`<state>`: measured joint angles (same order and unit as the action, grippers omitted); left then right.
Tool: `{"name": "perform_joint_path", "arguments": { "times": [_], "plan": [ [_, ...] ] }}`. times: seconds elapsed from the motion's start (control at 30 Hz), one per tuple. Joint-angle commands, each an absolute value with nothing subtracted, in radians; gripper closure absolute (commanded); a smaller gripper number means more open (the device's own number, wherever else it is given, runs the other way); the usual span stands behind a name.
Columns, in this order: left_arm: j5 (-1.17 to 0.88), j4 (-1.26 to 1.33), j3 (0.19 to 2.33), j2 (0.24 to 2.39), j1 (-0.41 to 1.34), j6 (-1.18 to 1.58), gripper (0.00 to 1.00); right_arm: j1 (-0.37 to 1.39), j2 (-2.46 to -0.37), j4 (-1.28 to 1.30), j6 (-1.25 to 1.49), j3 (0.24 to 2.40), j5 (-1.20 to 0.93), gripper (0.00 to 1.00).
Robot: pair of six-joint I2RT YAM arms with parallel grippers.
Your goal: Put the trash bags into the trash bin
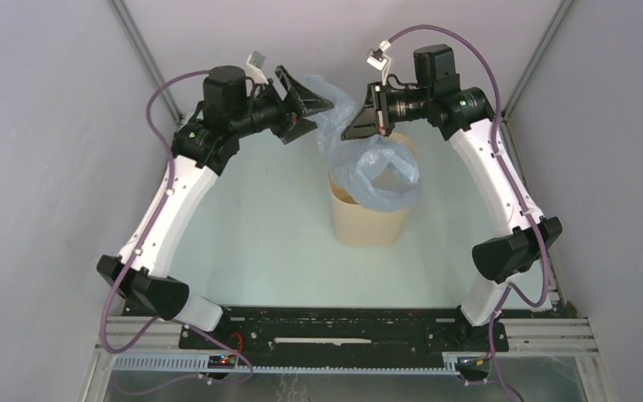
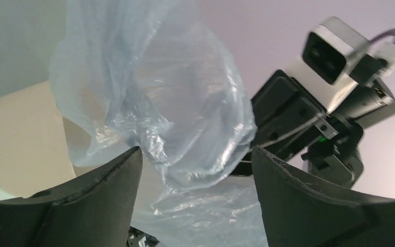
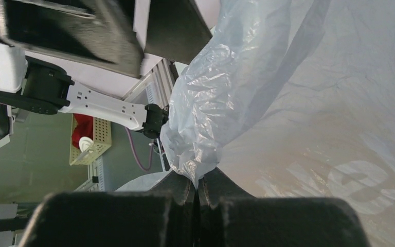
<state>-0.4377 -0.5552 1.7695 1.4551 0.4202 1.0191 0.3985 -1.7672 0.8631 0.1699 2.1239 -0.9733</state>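
Where the pale table [image 1: 259, 226] spreads out between the two arms, the trash bin [image 1: 367, 224] stands upright toward its far middle with its mouth up. The trash bag [image 1: 383, 174] is draped over that mouth, a loop of its blue film sagging across the rim and down the right side, while another fold rises behind the bin between the two grippers. The right gripper [image 1: 353, 126] hangs just above the bin's far rim. In its own wrist view the fingers [image 3: 180, 191] are pressed together with a bunched twist of the film pinched between them. The left gripper [image 1: 312, 113] sits up and to the left of the bin's mouth, beside the raised fold, its fingers [image 2: 108, 190] spread wide. In its wrist view the film billows just ahead of the gap, and whether it touches either finger cannot be told. A pale rounded mark [image 3: 360, 185] shows through the film, too blurred to read.
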Motion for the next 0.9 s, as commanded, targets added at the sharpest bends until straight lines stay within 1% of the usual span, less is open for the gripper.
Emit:
{"name": "perform_joint_path", "arguments": {
  "times": [0.0,0.03,0.17,0.2,0.27,0.33,0.47,0.53,0.6,0.63,0.67,0.7,0.73,0.77,0.8,0.83,0.87],
  "plan": [
    [-0.478,-0.561,1.801,1.467,0.416,1.082,0.20,0.418,-1.734,0.888,0.142,2.155,-0.954,1.00],
    [-0.471,-0.587,1.801,1.465,0.416,1.072,0.18,0.419,-1.730,0.889,0.142,2.155,-0.949,1.00],
    [-0.376,-0.620,1.724,1.363,0.415,1.010,0.03,0.419,-1.716,0.880,0.150,2.144,-0.941,1.00],
    [-0.374,-0.595,1.693,1.346,0.411,1.016,0.01,0.420,-1.714,0.874,0.155,2.139,-0.944,1.00],
    [-0.409,-0.540,1.656,1.347,0.403,1.052,0.02,0.423,-1.714,0.872,0.156,2.135,-0.947,1.00],
    [-0.433,-0.503,1.670,1.377,0.400,1.076,0.13,0.427,-1.715,0.875,0.153,2.135,-0.946,1.00],
    [-0.444,-0.467,1.773,1.451,0.398,1.077,0.40,0.431,-1.709,0.882,0.155,2.135,-0.942,1.00],
    [-0.435,-0.467,1.803,1.471,0.396,1.069,0.56,0.430,-1.705,0.892,0.170,2.139,-0.909,0.98],
    [-0.420,-0.469,1.810,1.474,0.393,1.058,0.78,0.426,-1.700,0.908,0.202,2.145,-0.869,0.94],
    [-0.411,-0.470,1.807,1.471,0.389,1.054,0.87,0.423,-1.699,0.919,0.225,2.148,-0.850,0.88],
    [-0.401,-0.474,1.804,1.466,0.383,1.050,0.96,0.418,-1.696,0.935,0.246,2.150,-0.835,0.78],
    [-0.389,-0.478,1.799,1.462,0.376,1.049,0.99,0.414,-1.696,0.961,0.268,2.157,-0.811,0.67],
    [-0.379,-0.478,1.795,1.457,0.369,1.050,1.00,0.411,-1.698,1.008,0.288,2.174,-0.770,0.56],
    [-0.369,-0.477,1.791,1.452,0.363,1.051,1.00,0.407,-1.699,1.060,0.306,2.210,-0.716,0.47],
    [-0.361,-0.475,1.790,1.450,0.357,1.049,1.00,0.400,-1.699,1.120,0.329,2.239,-0.664,0.41],
    [-0.354,-0.473,1.790,1.446,0.352,1.048,1.00,0.387,-1.693,1.170,0.351,2.263,-0.629,0.39],
    [-0.349,-0.473,1.789,1.443,0.347,1.051,1.00,0.372,-1.682,1.208,0.369,2.273,-0.612,0.34]
  ]
}}
